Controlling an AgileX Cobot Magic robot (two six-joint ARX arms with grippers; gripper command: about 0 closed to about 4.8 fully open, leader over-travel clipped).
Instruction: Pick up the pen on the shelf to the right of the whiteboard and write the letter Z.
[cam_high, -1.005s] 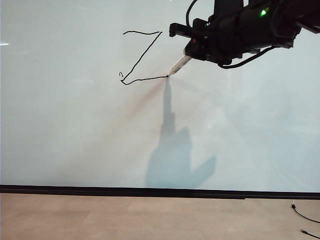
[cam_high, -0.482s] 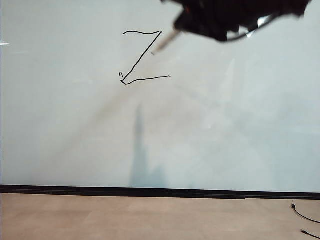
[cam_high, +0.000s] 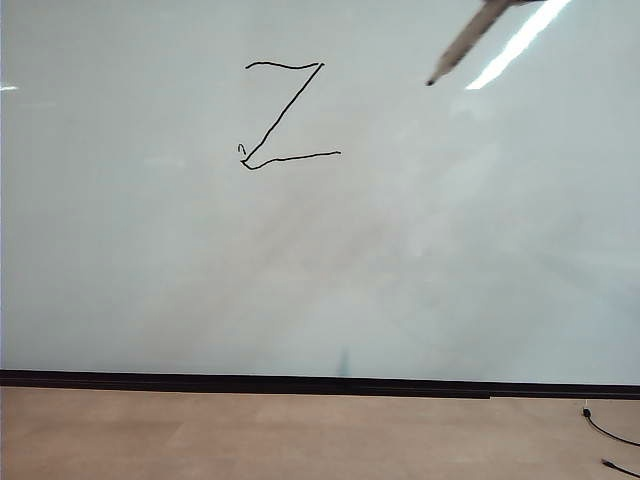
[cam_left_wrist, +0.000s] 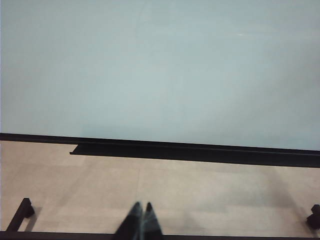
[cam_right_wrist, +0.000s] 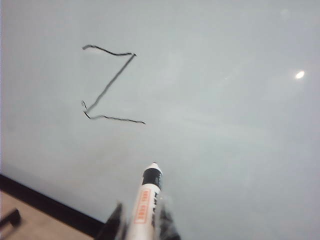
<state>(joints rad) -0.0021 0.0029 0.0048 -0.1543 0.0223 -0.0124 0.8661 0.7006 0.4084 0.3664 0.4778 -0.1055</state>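
A thin black letter Z (cam_high: 285, 115) stands on the pale whiteboard (cam_high: 320, 260), left of middle and high up. The white pen (cam_high: 462, 42) juts in from the exterior view's top edge, right of the Z, its dark tip off the board. My right gripper is out of that view. In the right wrist view my right gripper (cam_right_wrist: 141, 222) is shut on the pen (cam_right_wrist: 145, 202), which points at the whiteboard (cam_right_wrist: 225, 125) below the letter Z (cam_right_wrist: 110, 85). My left gripper (cam_left_wrist: 141, 215) is shut and empty, low over the tan floor, far from the whiteboard (cam_left_wrist: 160, 65).
A dark strip (cam_high: 320, 384) runs along the board's lower edge above the tan floor (cam_high: 300, 435). A black cable (cam_high: 610, 440) lies at the floor's right. In the left wrist view a dark shelf (cam_left_wrist: 150, 150) sits under the board, with black frame feet (cam_left_wrist: 20, 214) near the floor's edges.
The right arm pulled the pen off the end of the Z's bottom stroke and swung up and right, leaving the exterior view. Its shadow on the board is nearly gone. The left arm kept still.
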